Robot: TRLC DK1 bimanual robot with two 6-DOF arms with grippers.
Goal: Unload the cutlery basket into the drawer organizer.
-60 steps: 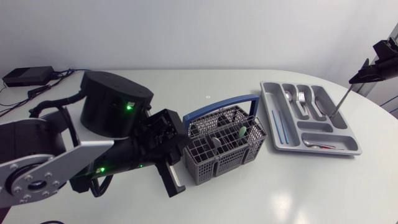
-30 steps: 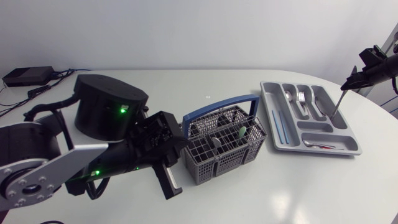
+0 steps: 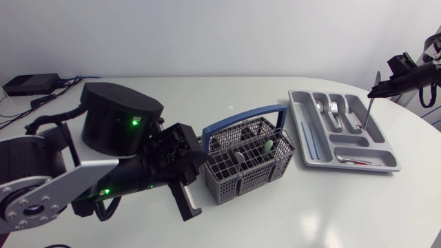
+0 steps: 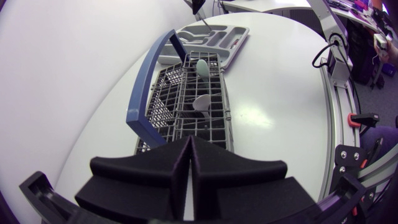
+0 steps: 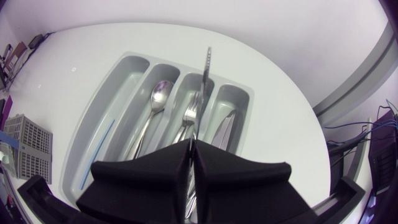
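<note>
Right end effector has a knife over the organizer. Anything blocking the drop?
Nothing visible. The knife hangs from the right end effector above the organizer, with its lower end reaching into a compartment. Below is only the cutlery already lying in the compartments.

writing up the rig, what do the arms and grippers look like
Left arm: bulky black joints with green lights, a silver-grey link with a bolted round end, black cables. Right arm: only a black end section shows. Left gripper and right gripper: matte black, two broad wedge-shaped fingers each.
</note>
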